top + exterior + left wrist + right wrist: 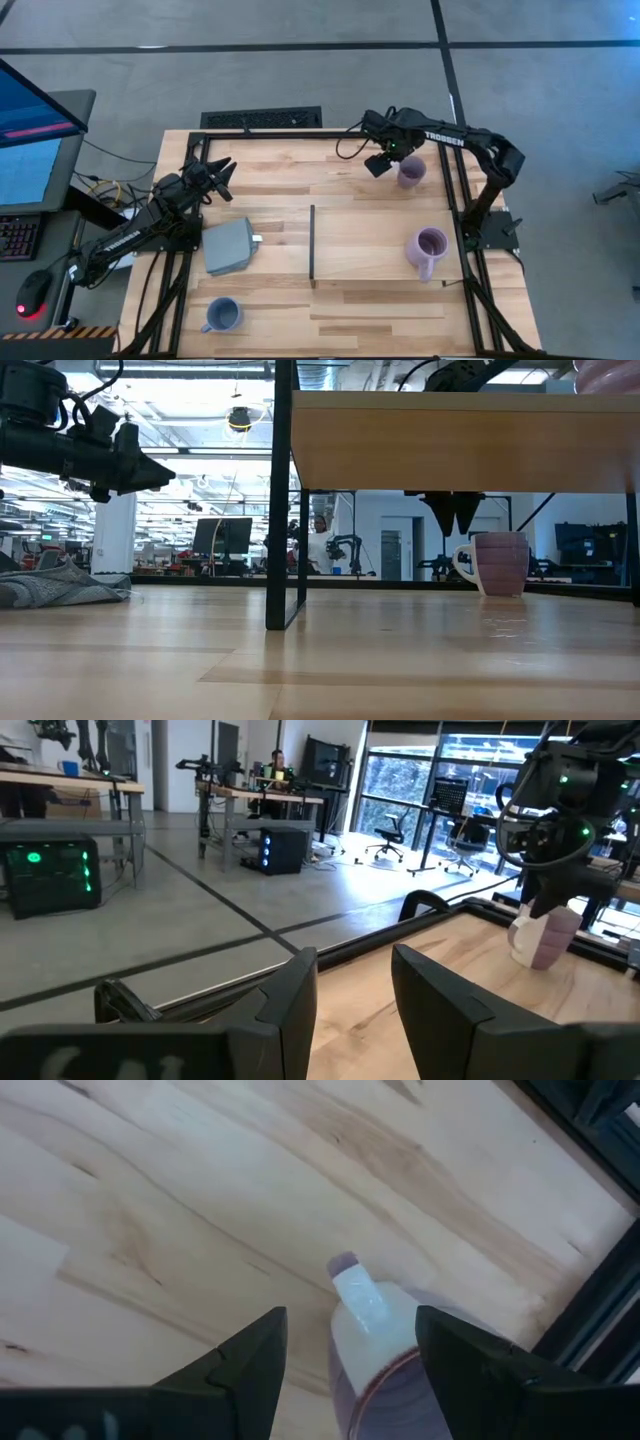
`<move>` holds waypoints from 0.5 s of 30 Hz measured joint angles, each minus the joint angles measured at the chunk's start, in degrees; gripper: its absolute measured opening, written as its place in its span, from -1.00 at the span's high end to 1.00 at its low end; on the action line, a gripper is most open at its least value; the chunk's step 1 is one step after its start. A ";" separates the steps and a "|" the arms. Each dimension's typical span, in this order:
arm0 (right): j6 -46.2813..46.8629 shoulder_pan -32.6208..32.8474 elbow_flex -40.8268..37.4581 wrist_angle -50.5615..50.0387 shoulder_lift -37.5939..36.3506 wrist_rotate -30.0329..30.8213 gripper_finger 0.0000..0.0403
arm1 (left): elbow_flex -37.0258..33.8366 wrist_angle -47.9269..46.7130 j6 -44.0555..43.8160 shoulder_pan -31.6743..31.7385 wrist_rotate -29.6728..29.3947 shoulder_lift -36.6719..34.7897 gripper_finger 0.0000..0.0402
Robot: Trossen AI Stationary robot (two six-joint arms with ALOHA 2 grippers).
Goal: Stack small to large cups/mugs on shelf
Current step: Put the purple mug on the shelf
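Observation:
One lavender mug (411, 172) stands upright on the tabletop beyond the shelf's far edge; it also shows in the low view (500, 563) and the left wrist view (545, 935). My right gripper (385, 160) hangs open just above it (455, 512), with its fingers on either side of the mug's handle (355, 1295) and not touching it. A second lavender mug (428, 248) stands on the shelf (370, 245). The blue-grey mug (222, 316) sits near the table's near left corner. My left gripper (222, 175) waits open in the air at far left (130, 465).
A folded grey cloth lies left of the shelf's black strip (312, 243). In the low view the shelf is a raised board (450, 440) on a black leg (285, 500). Black frame rails (455, 200) border the table's right and far sides. A person stands far behind.

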 joint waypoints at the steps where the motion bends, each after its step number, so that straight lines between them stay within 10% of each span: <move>1: 0.21 0.00 0.00 0.04 0.00 0.01 -0.21 | -0.01 0.00 0.00 0.00 0.00 0.00 0.40; 15: -0.31 -0.13 -0.59 2.00 -0.04 -0.11 -0.21 | 0.01 0.00 -0.31 0.00 0.02 0.00 0.40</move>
